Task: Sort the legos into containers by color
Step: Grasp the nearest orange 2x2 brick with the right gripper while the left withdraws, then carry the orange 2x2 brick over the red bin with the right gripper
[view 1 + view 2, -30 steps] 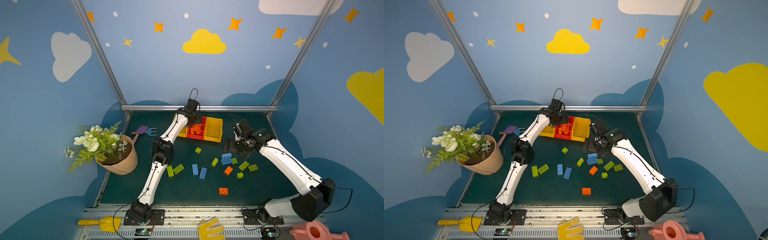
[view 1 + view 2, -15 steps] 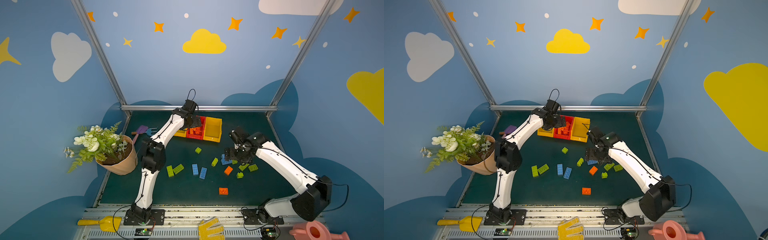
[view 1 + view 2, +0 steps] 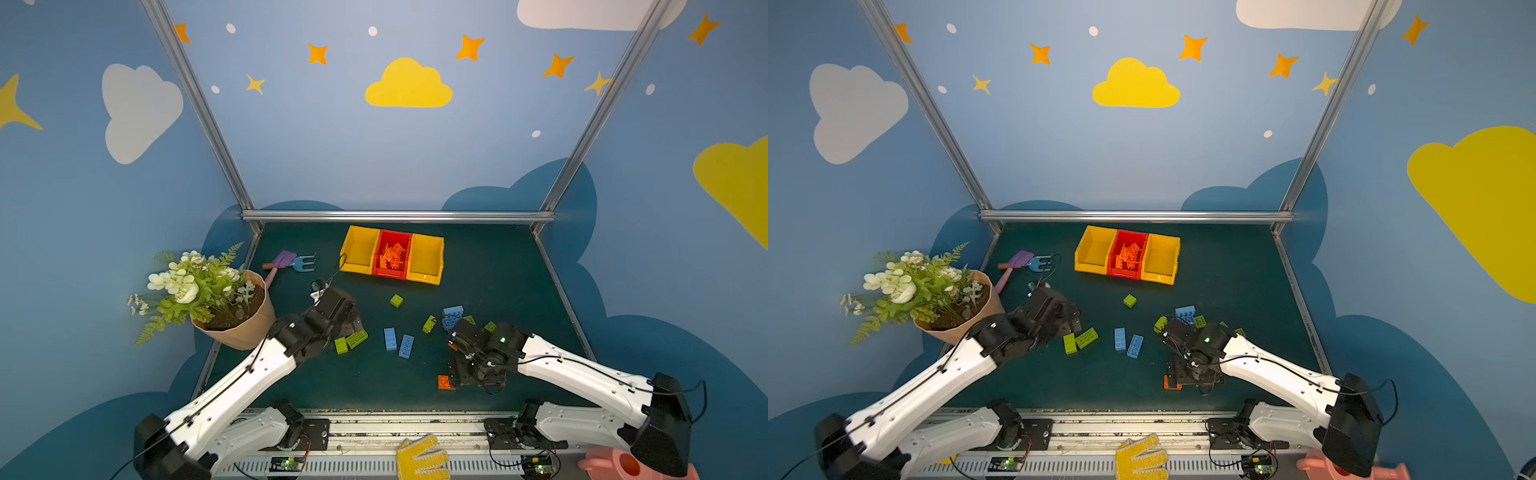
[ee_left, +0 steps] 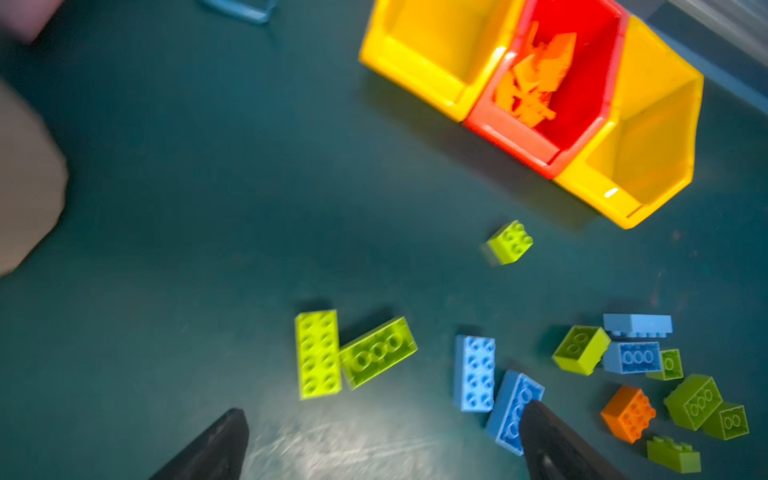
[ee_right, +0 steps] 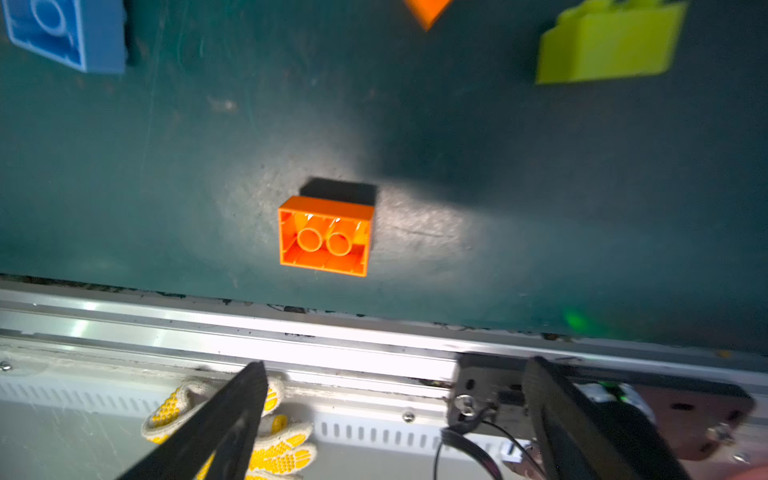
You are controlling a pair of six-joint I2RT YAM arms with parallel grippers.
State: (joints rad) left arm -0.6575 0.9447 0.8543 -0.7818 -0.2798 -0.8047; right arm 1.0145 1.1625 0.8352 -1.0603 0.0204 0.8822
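Flanking the legos [image 3: 390, 338]: flower pot [image 3: 245, 328] (left side), glove [image 3: 422, 457].

Top pair: I look from high above the arm bases [image 3: 307, 432], down and forward over the mat [image 3: 374, 382] to the back wall [image 3: 395, 166]; both top views frame nearly the same whole scene.
Left wrist: mid-height, angled down at containers [image 4: 648, 149] and loose legos [image 4: 318, 353]; blurred.
Right wrist: close to the mat, facing the front rail [image 5: 291, 345] and glove [image 5: 274, 453].
Overlap: the orange lego [image 3: 443, 382] shows in a top view and the right wrist view.

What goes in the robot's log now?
left tool: open, empty | right tool: open, near small orange plastic brick | red plastic bin: orange bricks inside
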